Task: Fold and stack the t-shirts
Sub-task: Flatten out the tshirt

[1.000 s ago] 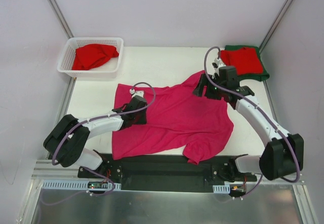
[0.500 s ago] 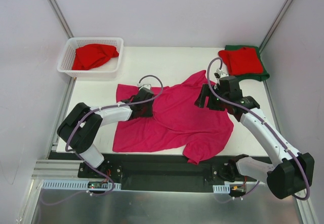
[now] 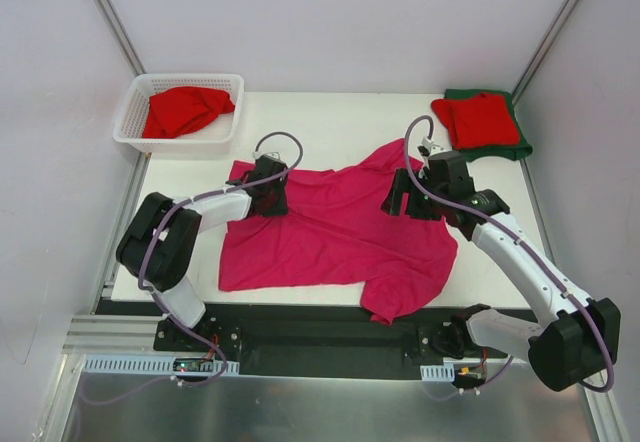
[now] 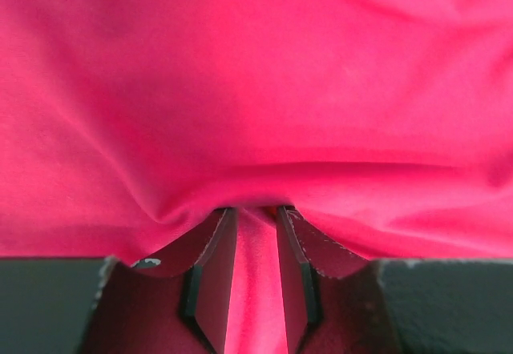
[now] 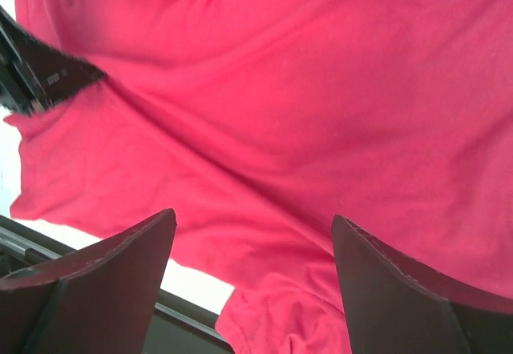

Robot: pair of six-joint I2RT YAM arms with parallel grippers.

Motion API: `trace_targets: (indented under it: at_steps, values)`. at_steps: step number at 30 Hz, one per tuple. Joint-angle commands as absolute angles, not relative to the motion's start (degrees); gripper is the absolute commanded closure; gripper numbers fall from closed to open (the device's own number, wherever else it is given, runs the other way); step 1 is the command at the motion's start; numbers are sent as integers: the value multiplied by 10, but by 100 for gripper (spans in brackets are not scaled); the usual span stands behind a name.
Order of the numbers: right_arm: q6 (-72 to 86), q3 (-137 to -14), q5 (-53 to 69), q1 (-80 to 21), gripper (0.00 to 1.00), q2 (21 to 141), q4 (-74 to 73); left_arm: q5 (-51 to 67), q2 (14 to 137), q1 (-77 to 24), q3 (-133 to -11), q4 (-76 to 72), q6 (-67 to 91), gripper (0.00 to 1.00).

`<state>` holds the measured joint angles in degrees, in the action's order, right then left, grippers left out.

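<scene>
- While my left gripper [image 4: 255,210] pinches a ridge of the pink shirt [image 3: 340,232] well in from its corner nearest the basket [image 3: 130,137], I judge the step in hand to be spreading it flat for folding.
- My right gripper [image 5: 252,226] hovers wide open, holding nothing, over the shirt's side farthest from the basket.
- Next, the right gripper must close on cloth, then both should pull apart.
- The shirt lies creased and skewed, front-right of the basket.

The pink t-shirt [image 4: 256,74] fills nearly the whole view. At the bottom edge the left gripper [image 4: 255,218] pinches a narrow fold of it between two dark fingers [image 4: 210,246], and creases fan outward from the pinch.
</scene>
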<state>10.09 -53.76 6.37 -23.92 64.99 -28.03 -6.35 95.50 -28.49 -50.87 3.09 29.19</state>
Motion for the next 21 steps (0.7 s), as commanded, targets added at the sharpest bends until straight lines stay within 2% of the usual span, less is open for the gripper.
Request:
trace_targets:
  at_steps: [1, 21]
  values:
    - [109, -536, 53, -248, 18, 642, -294, -55, 986, -243, -547, 93, 268, 74]
    - [120, -515, 55, -258, 18, 599, -324, -8, 1099, -101, -752, 192, 247, 75]
